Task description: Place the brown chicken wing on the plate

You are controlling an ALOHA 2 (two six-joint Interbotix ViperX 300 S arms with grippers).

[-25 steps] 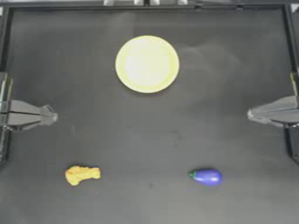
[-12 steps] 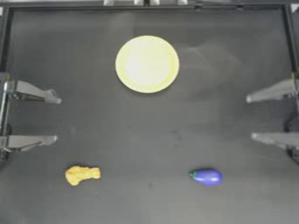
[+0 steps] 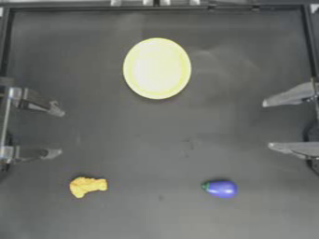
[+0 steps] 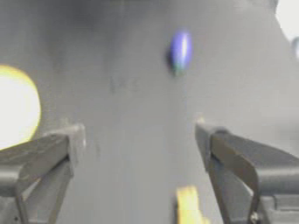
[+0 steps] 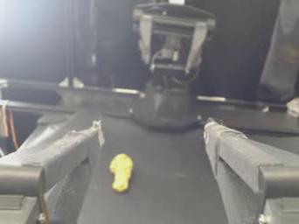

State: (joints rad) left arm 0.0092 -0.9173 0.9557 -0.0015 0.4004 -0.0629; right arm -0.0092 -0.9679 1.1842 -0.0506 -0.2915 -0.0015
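brown chicken wing [image 3: 88,186] sitting far from the plate [image 3: 157,68], left gripper [image 3: 57,132] and right gripper [image 3: 268,124] both spread wide at the table edges, holding nothing

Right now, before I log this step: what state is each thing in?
Wing: loose on the table, near the left side, untouched.
Plate: flat, nothing on it.
Eggplant: lying on the table, apart from the wing.
Left claw: open, at the left edge, holding nothing.
Right claw: open, at the right edge, holding nothing.
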